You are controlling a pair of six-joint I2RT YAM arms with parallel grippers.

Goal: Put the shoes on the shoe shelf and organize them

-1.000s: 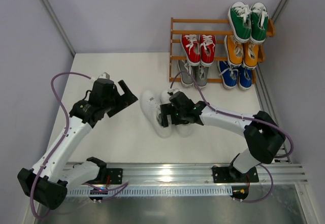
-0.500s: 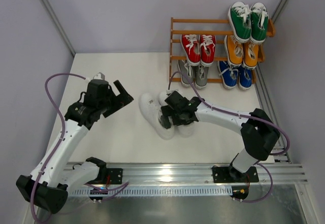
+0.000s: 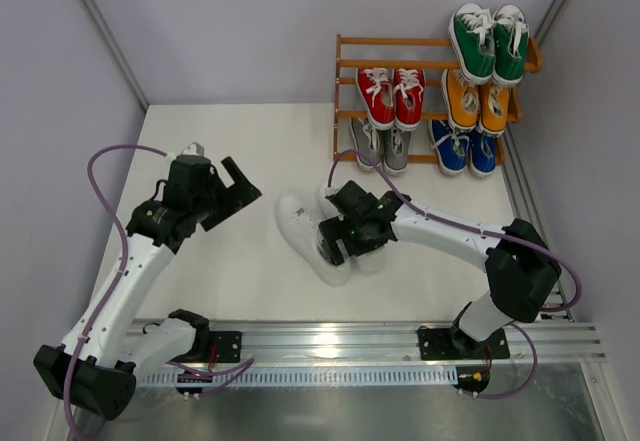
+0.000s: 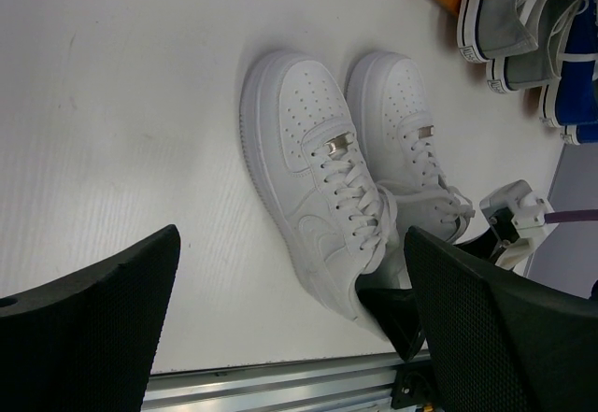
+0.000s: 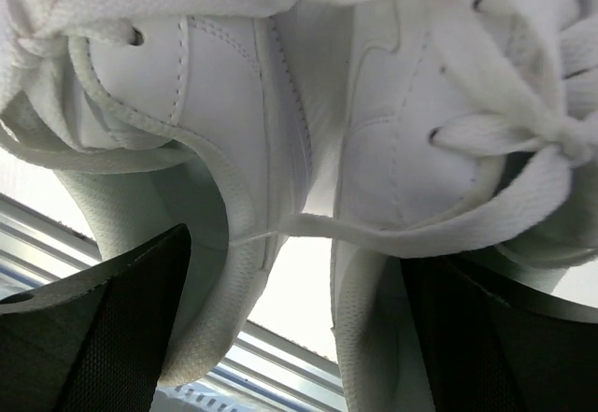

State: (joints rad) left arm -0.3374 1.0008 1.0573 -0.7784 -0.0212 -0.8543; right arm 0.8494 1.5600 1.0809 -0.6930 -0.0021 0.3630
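White pair (image 3: 312, 233) is on the table (image 3: 270, 131), centre of the top view, just below-left of the shelf's lower corner. Toes point upper left, shoes side by side. The top view hides most of the right-hand shoe under the right gripper (image 3: 338, 246). The left wrist view shows both shoes nearly whole: laced, a metal lace tag (image 4: 338, 141) on each, toes toward the top of the frame.

Right gripper is over the heel end of the pair. In the right wrist view its fingers (image 5: 93, 337) are spread wide at both lower corners, with the shoes' facing side walls and a loose lace between them. Can't tell if the pads touch the shoes. The left wrist view catches one black finger at the heel of the nearer shoe, lower middle.

Left gripper (image 3: 238, 183) is left of centre in the top view, well apart from the pair and aimed at it. Jaws spread, holding nothing. Its own camera shows both fingers at the lower corners.

Shoe shelf (image 3: 338, 91) is upper right in the top view:
- top tier: green pair (image 3: 488, 39) on the right
- middle tier: red pair (image 3: 391, 96) left, orange pair (image 3: 476, 103) right
- bottom tier: grey pair (image 3: 380, 146) left, blue pair (image 3: 462, 151) right

The left wrist view only clips the grey and blue shoes plus a bit of shelf wood, upper right corner.
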